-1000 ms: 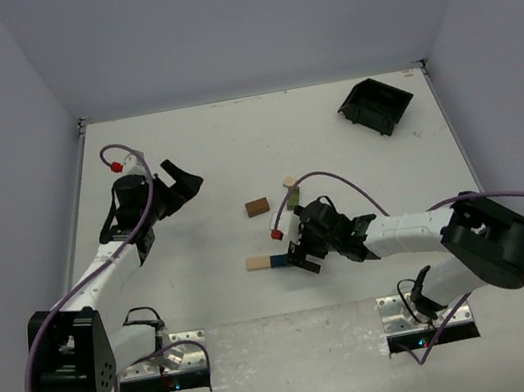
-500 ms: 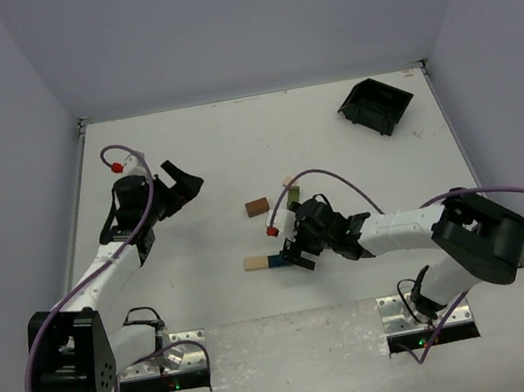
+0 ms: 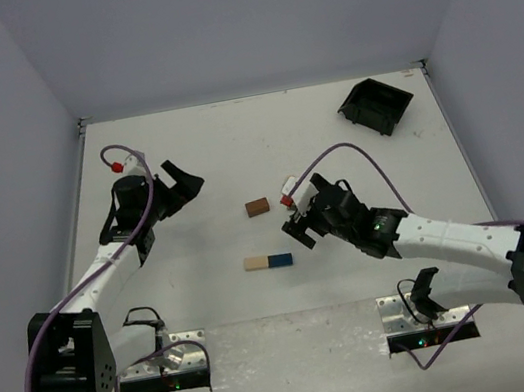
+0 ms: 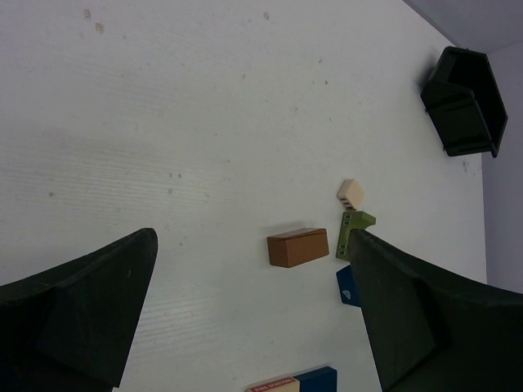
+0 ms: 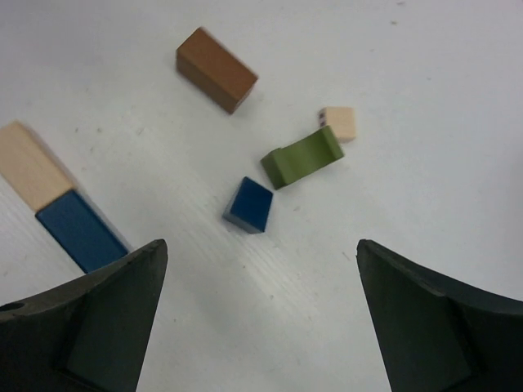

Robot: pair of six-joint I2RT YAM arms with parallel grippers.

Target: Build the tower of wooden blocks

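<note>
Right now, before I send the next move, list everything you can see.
Brown block: one, reddish brown, lying alone mid-table.
Long tan block: one, pale tan, end to end with the long blue block.
Long blue block: one, dark blue.
Green block: one, olive, mid-cluster.
Tan cube: one, next to the green block.
Small blue block: one, beside the green block.
Bin: one, black, far right.
Table: white.
Left fingers: open, empty.
Right fingers: open, above the blocks.

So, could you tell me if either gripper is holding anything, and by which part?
Nothing is held: the left gripper and right gripper are both open and empty.
</note>
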